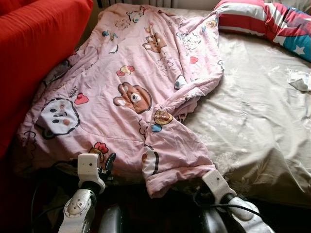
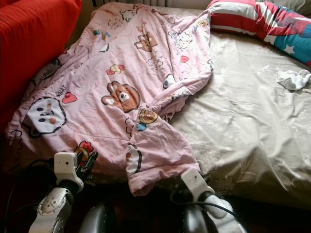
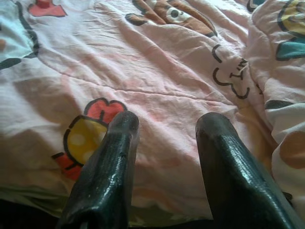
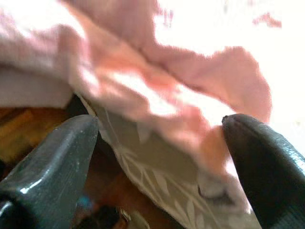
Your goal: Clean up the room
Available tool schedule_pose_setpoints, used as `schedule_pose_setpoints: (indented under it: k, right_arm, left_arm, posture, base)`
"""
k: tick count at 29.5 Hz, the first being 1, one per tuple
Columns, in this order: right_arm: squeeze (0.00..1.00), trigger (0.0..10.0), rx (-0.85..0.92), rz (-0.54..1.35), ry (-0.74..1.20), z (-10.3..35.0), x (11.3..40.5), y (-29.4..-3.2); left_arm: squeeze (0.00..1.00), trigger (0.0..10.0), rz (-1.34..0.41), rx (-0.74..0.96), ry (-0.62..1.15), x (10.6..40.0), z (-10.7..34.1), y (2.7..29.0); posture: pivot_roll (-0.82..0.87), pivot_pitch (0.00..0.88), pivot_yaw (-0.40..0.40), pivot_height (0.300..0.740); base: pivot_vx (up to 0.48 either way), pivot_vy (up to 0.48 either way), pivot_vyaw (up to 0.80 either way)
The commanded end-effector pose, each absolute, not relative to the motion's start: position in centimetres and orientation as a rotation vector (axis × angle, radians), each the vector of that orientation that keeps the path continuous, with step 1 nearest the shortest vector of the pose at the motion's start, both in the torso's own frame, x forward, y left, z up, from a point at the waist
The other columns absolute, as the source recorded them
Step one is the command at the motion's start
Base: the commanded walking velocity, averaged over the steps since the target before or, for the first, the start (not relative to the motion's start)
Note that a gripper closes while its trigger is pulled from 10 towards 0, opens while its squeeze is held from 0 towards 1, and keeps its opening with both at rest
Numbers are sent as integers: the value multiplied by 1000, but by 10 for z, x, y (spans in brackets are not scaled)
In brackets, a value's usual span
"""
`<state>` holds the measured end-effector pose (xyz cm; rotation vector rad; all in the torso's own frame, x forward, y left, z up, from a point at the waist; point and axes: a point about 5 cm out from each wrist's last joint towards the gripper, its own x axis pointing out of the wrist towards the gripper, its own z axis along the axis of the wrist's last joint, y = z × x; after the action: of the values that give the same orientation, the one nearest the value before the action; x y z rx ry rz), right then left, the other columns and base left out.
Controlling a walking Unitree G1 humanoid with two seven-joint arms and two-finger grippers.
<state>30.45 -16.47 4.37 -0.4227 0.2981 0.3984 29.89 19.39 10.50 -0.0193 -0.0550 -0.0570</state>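
Pink quilt [image 1: 131, 92] lies across the left half of the bed, crumpled and quilted, soft cotton printed with cartoon bears, hearts and a round white face; its near corner is bunched into a thick fold that hangs at the bed's front edge. Left gripper [image 1: 108, 165] sits at that front edge, just left of the bunched corner, fingers pointing up onto the quilt. Left wrist view: its two glossy black fingers [image 3: 112, 167] are spread apart, nothing between them, tips over the quilt beside a yellow-and-red print, stitch lines and wrinkles clear. Right gripper [image 4: 159, 129] is tucked under the hanging fold; head views give just its white wrist block [image 1: 217, 183] against the fold's lower right. Right wrist view, blurred and overexposed, has its fingers wide apart with pink folds and the sheet's edge lying between and beyond them; whether either pad touches cloth, cannot tell. Beige sheet [image 1: 252, 111] covers the right half of the bed, smooth-sheened with a faint leaf pattern, creased. A striped red, white and blue pillow [image 1: 262, 22] with a white star lies at the far right. A small crumpled white cloth [image 2: 293, 78] rests on the sheet near the right edge, plainer in the right eye view. Red ribbed fabric [image 1: 34, 48] rises at the left.
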Motion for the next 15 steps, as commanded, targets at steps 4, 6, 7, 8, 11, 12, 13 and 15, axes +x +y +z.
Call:
schedule_pose_setpoints:
  k: [4,6,7,8,11,12,13,15]
  right_arm:
    - [0,10000,-378,324,234,46,304,-166]
    - [0,10000,-372,308,227,47,304,-167]
    - [0,10000,-373,298,237,45,304,-169]
    - [0,10000,-390,288,257,42,302,-171]
    - [0,10000,-418,272,292,37,299,-175]
    - [0,10000,-420,247,319,34,298,-179]
    - [0,10000,-422,240,327,34,298,-181]
    - [0,10000,-426,231,347,33,298,-185]
  left_arm:
    - [0,10000,-51,-12,-30,295,99,198]
    - [0,10000,-52,-13,-28,295,99,198]
    - [0,10000,-53,-13,-27,295,99,197]
    - [0,10000,-55,-14,-26,295,99,197]
    - [0,10000,-57,-15,-26,295,99,196]
    - [0,10000,-56,-15,-26,295,99,196]
    - [0,10000,-56,-15,-26,295,99,197]
    - [0,10000,-56,-13,-26,296,99,197]
  posture:
    - [105,283,1,568]
    - [105,283,1,568]
    - [102,285,1,568]
    - [102,285,1,568]
    - [104,286,1,568]
    - [103,286,1,568]
    - [103,287,2,568]
    - [104,286,3,568]
  base:
    - [0,0,0]
    - [0,0,0]
    - [0,0,0]
    - [0,0,0]
    - [0,0,0]
    - [0,0,0]
    - [0,0,0]
    - [0,0,0]
